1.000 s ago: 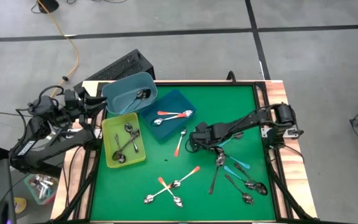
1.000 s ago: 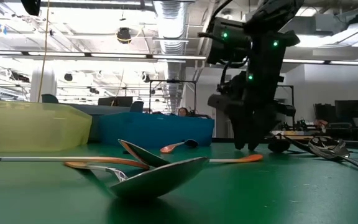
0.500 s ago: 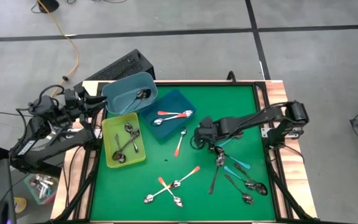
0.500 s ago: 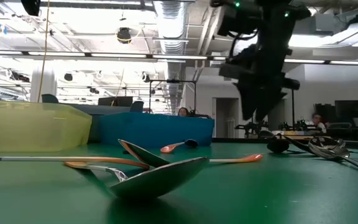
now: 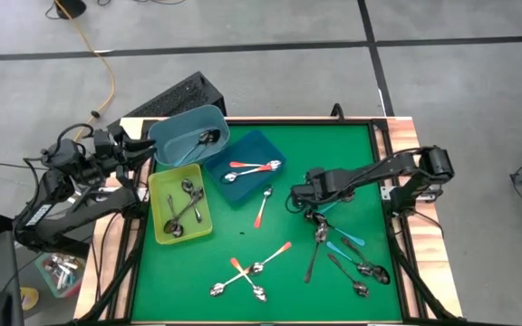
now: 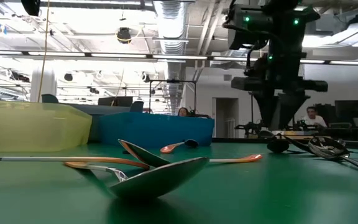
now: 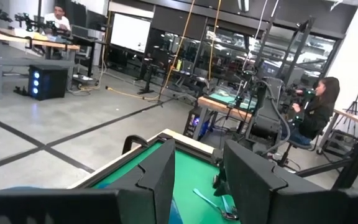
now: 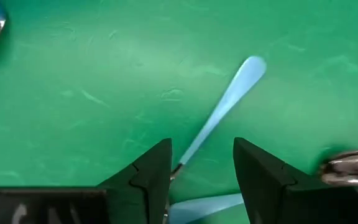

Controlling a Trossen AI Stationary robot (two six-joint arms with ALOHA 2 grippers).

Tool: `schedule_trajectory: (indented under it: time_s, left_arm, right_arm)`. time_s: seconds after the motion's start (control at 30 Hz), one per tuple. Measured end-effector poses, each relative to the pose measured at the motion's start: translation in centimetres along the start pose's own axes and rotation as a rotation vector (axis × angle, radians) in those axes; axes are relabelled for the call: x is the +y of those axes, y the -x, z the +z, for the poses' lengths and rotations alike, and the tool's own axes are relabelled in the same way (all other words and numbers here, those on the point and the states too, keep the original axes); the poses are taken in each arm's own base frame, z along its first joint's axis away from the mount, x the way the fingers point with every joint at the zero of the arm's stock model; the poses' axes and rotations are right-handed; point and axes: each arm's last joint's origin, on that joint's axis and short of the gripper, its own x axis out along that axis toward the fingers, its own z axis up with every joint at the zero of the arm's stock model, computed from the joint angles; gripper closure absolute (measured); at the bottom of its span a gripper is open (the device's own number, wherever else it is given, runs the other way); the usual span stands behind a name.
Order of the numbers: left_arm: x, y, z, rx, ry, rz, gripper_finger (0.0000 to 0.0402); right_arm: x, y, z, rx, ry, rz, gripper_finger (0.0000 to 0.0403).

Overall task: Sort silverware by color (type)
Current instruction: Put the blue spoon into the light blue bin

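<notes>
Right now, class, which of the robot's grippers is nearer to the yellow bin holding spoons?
Left. The left gripper waits just off the table's edge beside the yellow bin, by its far corner. The right gripper hovers over the green mat near mid-table, well across from the bin.

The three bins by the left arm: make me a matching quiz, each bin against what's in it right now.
Bins:
1. yellow bin
2. dark blue bin
3. light blue bin

Contents:
A. orange-handled spoons
B. two blue-handled spoons
C. several all-metal spoons

Pairs: 1-C, 2-A, 3-B
</notes>
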Motion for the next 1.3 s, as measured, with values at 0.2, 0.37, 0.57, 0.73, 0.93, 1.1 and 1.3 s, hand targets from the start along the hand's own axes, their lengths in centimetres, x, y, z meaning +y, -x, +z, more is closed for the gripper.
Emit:
schedule_trajectory:
  time_s: [0.2,0.37,0.57,0.73,0.93,1.1,1.3]
  left_arm:
    - [0.1,0.0,0.0,-0.007,-0.001,0.024,0.0280]
    - [0.1,0.0,0.0,-0.008,-0.011,0.029,0.0280]
    - [0.1,0.0,0.0,-0.008,-0.011,0.029,0.0280]
    - [0.1,0.0,0.0,-0.009,-0.004,0.029,0.0280]
    - [0.1,0.0,0.0,-0.012,-0.009,0.041,0.0280]
    - [0.1,0.0,0.0,-0.014,-0.008,0.047,0.0280]
    - [0.1,0.0,0.0,-0.014,-0.008,0.048,0.0280]
  right_arm:
    - [-0.4,-1.3,-1.0,0.006,-0.085,0.011,0.0221]
    - [0.3,-2.0,-1.2,0.009,-0.101,0.056,0.0221]
    - [1.1,-3.8,-1.8,0.020,-0.087,0.034,0.0221]
    - [1.4,-4.1,-2.2,0.015,-0.077,0.036,0.0224]
    - [1.5,-4.1,-2.2,0.017,-0.074,0.040,0.0250]
    - [1.4,-4.0,-2.2,0.028,-0.068,0.041,0.0300]
    - [1.4,-4.1,-2.1,0.035,-0.048,0.043,0.0360]
